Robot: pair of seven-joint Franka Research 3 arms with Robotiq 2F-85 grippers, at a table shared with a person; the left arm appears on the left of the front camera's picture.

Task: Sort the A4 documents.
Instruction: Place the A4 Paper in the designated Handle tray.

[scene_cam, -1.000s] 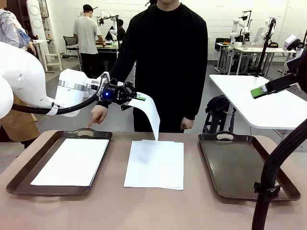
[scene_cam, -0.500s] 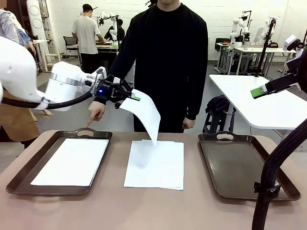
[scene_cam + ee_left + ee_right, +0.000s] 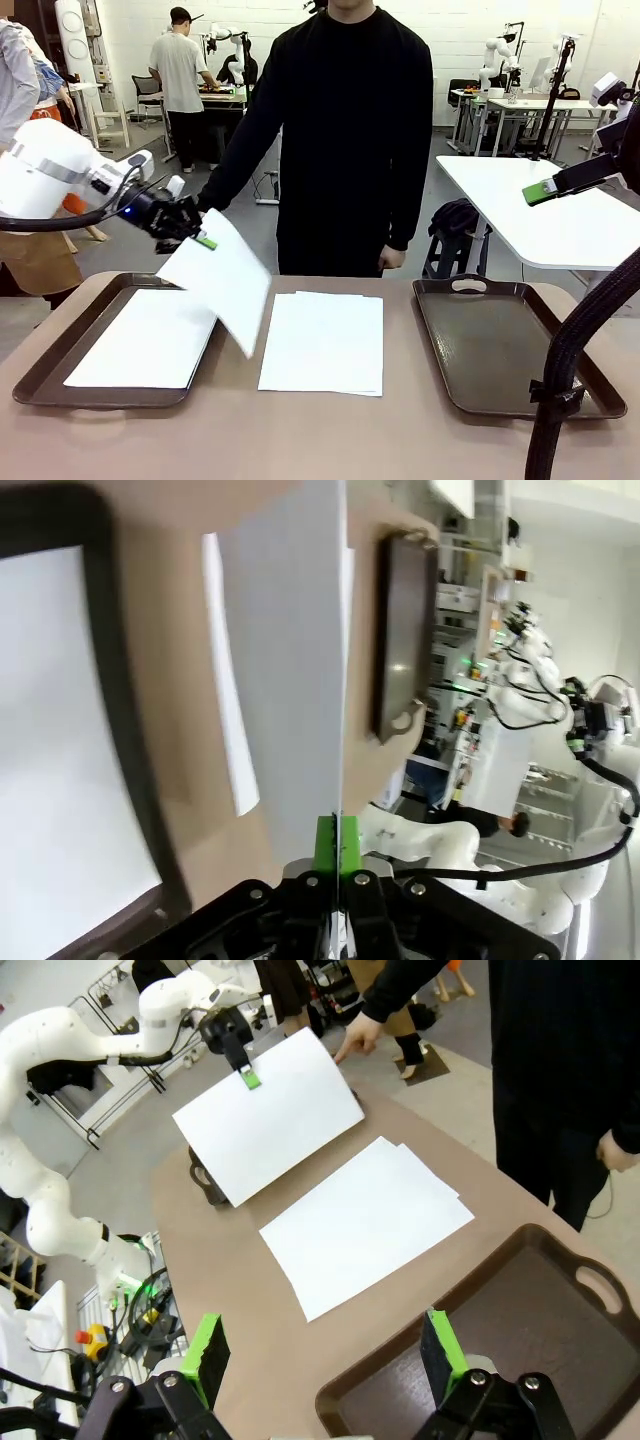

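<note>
Above the left tray's [image 3: 35, 380] inner edge, my left gripper [image 3: 204, 240] is clamped on a sheet [image 3: 222, 282] that hangs tilted. Mid-carry, I judge: next, lower it flat onto the paper [image 3: 140, 340] there and release. Right gripper [image 3: 322, 1335] idles, jaws apart; the stack [image 3: 322, 345] lies mid-table.

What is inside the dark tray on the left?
A white sheet lies flat in the left tray. The held sheet in the left pincer hides the tray's far right corner; anything beneath the flat sheet is covered.
</note>
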